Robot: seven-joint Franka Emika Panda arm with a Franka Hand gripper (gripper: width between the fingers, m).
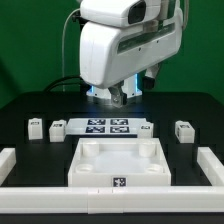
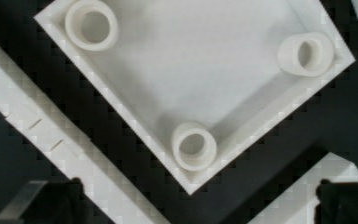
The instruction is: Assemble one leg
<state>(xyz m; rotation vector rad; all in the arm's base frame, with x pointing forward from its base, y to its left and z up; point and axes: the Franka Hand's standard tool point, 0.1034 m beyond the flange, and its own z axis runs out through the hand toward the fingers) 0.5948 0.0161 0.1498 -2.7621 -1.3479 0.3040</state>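
Several small white legs with marker tags stand on the black table: two at the exterior view's left (image 1: 35,127) (image 1: 57,128) and two at its right (image 1: 183,131). The large white square tabletop (image 1: 92,168) lies in front of them, recessed side up. In the wrist view its face (image 2: 194,75) shows three round sockets. My gripper (image 1: 122,97) hangs above the table in front of the marker board, open and empty. In the wrist view its dark fingertips (image 2: 51,205) stand wide apart with nothing between them (image 2: 197,212). Part of a leg shows in the wrist view's top right corner.
The marker board (image 1: 105,126) lies between the legs. Low white walls run along the exterior view's left (image 1: 10,160), right (image 1: 210,165) and front (image 1: 110,202). White strips (image 2: 34,130) flank the tabletop in the wrist view.
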